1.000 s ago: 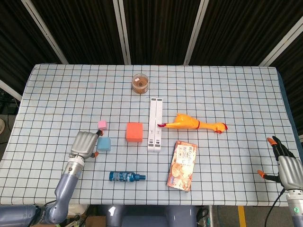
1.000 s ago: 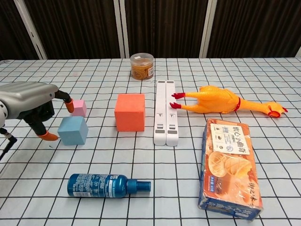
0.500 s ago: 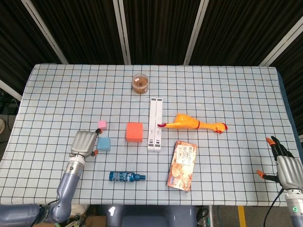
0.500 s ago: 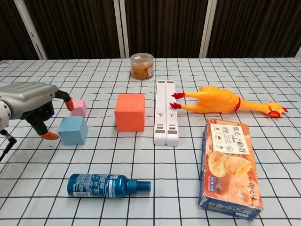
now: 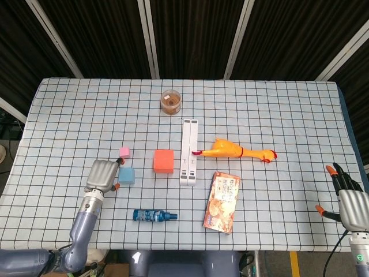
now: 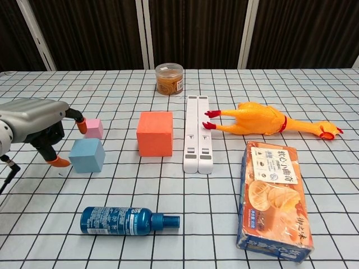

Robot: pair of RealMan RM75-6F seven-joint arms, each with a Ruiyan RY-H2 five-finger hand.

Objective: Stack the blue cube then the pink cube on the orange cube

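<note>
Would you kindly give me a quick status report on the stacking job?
Left hand open, fingers flanking blue cube, no grip. Right hand open at the table edge. Pink cube, orange cube on table, unstacked. Path clear.

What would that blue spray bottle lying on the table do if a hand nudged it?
The blue spray bottle lies on its side and looks round, so it would probably roll rather than slide. Its glossy surface suggests it may be slippery in the fingers. It looks rigid, so it likely keeps its shape.
</note>
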